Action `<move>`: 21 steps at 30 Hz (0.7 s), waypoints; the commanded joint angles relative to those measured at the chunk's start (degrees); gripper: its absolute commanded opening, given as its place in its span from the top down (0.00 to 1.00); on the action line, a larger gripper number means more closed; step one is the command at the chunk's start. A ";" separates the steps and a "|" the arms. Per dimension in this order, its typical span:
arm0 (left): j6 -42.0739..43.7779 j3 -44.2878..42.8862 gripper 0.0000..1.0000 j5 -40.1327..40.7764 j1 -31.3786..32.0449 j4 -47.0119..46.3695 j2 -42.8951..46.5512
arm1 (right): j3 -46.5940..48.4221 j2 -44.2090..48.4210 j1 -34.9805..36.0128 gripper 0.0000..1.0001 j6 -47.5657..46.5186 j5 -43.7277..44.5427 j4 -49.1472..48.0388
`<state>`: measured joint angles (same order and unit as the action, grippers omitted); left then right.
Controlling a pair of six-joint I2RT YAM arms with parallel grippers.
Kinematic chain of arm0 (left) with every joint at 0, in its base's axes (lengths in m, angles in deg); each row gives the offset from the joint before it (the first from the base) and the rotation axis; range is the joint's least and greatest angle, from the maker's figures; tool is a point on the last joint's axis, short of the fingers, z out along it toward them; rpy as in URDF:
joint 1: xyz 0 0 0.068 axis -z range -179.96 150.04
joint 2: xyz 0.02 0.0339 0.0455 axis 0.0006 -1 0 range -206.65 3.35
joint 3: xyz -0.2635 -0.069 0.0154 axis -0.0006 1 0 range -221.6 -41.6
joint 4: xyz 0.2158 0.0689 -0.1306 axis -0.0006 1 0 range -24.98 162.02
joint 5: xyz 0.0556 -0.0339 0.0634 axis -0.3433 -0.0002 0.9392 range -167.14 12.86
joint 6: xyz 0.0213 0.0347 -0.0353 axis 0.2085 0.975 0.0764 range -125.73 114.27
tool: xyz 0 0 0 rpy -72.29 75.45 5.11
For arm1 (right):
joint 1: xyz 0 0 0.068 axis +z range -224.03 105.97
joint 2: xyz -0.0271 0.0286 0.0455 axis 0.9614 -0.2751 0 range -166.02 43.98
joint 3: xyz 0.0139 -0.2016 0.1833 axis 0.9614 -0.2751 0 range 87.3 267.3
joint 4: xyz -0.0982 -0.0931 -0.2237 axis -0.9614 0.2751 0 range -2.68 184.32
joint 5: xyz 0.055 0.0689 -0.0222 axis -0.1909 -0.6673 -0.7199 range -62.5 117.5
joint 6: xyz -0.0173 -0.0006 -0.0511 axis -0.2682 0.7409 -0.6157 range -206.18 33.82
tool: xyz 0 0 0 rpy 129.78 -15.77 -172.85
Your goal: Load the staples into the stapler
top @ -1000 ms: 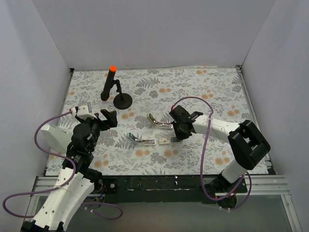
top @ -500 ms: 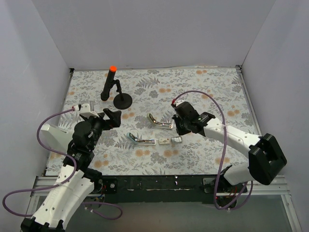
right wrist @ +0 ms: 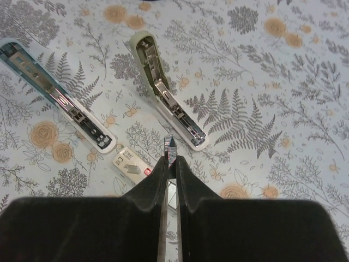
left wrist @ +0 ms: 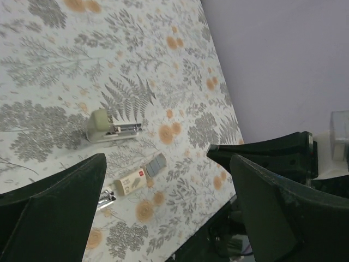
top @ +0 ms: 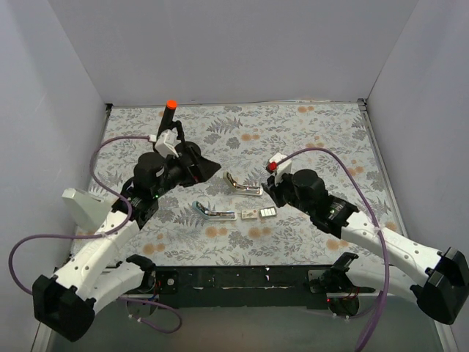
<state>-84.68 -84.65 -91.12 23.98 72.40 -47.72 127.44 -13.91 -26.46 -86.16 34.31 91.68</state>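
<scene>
The pale olive-green stapler (right wrist: 166, 106) lies open on the floral table, silver channel up; it also shows from above (top: 243, 185) and in the left wrist view (left wrist: 112, 128). My right gripper (right wrist: 170, 158) is shut on a small silvery strip of staples (right wrist: 170, 147), just above the stapler's near end; from above the gripper (top: 271, 188) sits right of the stapler. The whitish staple box (top: 250, 214) and a grey staples block (top: 267, 212) lie on the table in front. My left gripper (top: 205, 167) is open and empty, left of the stapler.
A light blue bar-shaped stapler (top: 214, 213) lies open left of the box, also in the right wrist view (right wrist: 57, 98). A black stand with an orange tip (top: 170, 117) is at the back left, behind my left arm. White walls surround the table.
My left gripper has swung forward and right, towards the table's middle. My right gripper has risen from beside the staples block and box and now holds a staple strip near the olive stapler.
</scene>
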 commanded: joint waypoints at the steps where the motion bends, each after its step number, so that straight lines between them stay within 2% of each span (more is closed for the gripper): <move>1: -4.36 -5.01 0.02 1.21 8.28 -0.61 -6.29 | -3.48 4.53 0.94 0.94 -5.98 -2.94 -13.67; 6: -8.31 -8.36 0.02 8.78 18.04 -3.42 -14.22 | -6.29 7.00 1.73 0.93 -6.60 -4.17 -17.36; 12: -6.74 -11.71 0.10 17.82 24.91 -5.44 -21.52 | -8.58 8.58 2.00 0.93 -6.08 -4.53 -19.92; 21: -2.96 -11.36 0.30 27.86 31.68 -9.22 -25.13 | -10.87 10.34 2.09 0.93 -4.76 -4.61 -21.59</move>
<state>-90.13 -94.37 -70.00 53.40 65.95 -72.36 116.80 -4.80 -24.78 -91.08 30.24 74.87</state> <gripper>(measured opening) 0.739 0.118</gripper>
